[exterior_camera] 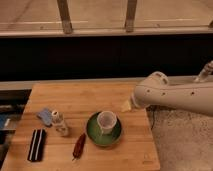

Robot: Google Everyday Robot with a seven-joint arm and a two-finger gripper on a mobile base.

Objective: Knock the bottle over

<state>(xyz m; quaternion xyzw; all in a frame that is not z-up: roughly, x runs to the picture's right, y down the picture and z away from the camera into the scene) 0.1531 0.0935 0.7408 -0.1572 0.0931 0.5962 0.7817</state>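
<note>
The small pale bottle [60, 123] with a white cap stands upright at the left of the wooden table [85, 97]. My white arm reaches in from the right above the table's right edge. The gripper [126, 105] shows only as a pale tip at the arm's end, well to the right of the bottle and just up and right of the white cup [106, 121]. It touches nothing that I can see.
The white cup sits on a green saucer [94, 135] at the table's middle. A blue cloth-like piece [45, 116] lies just left of the bottle. A black striped object [36, 145] and a dark red object [79, 146] lie near the front edge.
</note>
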